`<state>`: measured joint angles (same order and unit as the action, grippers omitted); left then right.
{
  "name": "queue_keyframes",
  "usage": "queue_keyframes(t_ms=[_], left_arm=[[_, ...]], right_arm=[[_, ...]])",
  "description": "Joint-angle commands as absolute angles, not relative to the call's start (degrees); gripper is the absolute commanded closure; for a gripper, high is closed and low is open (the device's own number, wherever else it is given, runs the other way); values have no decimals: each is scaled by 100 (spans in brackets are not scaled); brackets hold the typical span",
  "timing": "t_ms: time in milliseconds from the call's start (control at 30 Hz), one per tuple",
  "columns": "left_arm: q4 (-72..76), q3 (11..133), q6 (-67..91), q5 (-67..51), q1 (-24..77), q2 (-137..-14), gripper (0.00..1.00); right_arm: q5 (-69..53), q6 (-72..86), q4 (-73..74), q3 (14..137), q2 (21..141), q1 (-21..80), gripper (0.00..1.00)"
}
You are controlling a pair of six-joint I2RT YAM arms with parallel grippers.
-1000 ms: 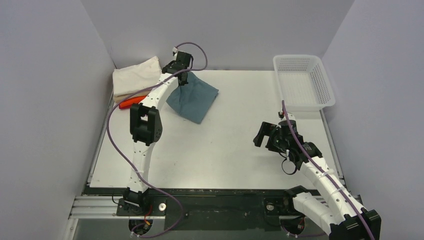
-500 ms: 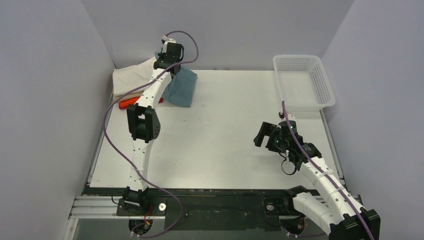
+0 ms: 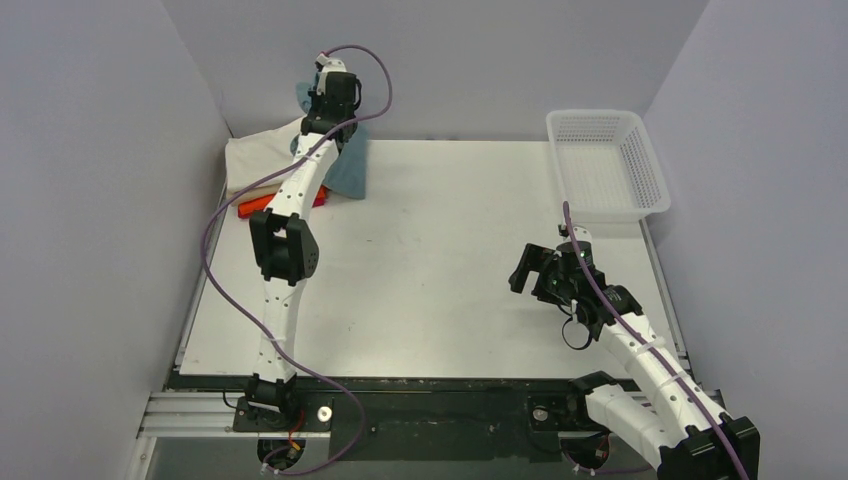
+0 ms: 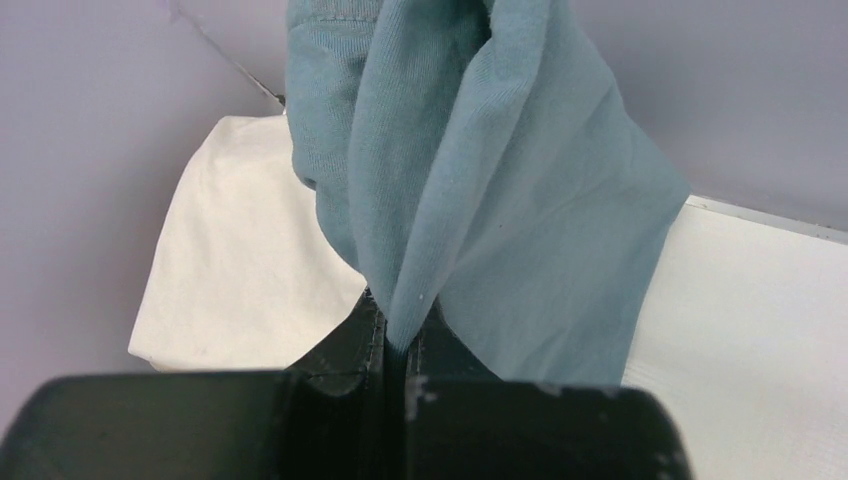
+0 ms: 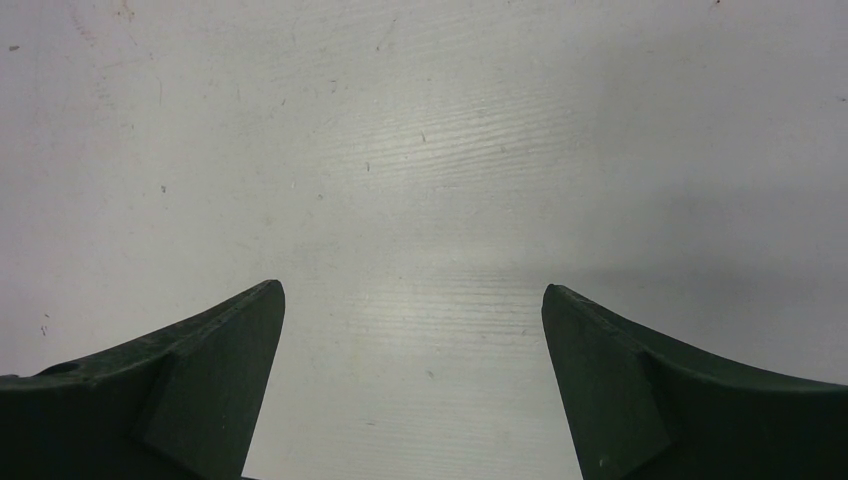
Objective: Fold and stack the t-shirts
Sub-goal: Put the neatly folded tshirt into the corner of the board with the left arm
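My left gripper (image 3: 322, 108) is raised at the back left, shut on a fold of the teal-blue t-shirt (image 3: 351, 166). That shirt hangs bunched from the jaws, above the edge of the stack. In the left wrist view the teal t-shirt (image 4: 480, 150) rises out of the shut left gripper (image 4: 400, 322), with the folded cream t-shirt (image 4: 240, 270) behind it. The cream t-shirt (image 3: 262, 155) tops the stack, and an orange-red t-shirt (image 3: 262, 206) pokes out beneath it. My right gripper (image 3: 528, 272) hovers open over bare table (image 5: 420, 150), and the right gripper (image 5: 412, 300) has nothing between its fingers.
A white mesh basket (image 3: 640, 170) stands at the back right corner. Grey walls close in the table (image 3: 450, 260) at the back and on both sides. The left arm's purple cable loops over the left side.
The left gripper has carried the teal t-shirt left and back, lifting it off the table toward the stack. The right arm has stayed still.
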<state>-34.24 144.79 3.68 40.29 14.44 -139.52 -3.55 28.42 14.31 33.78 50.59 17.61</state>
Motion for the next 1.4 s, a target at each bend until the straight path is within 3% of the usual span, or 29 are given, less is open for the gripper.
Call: queue_keyframes(t_ms=[0,933,1367], left_arm=[[-2688,14958,66,4177,1404,-13402,100],[-2705,15266,717,2320,508,-12906,100],[-2607,15281,794,1918,541,-12782,100]], right_arm=[[-187,2846,1363,3357,5137,1723,4],[-45,2896,1328,3375,5255,1723,4],[-39,2909,1316,3393,5259,1723,4]])
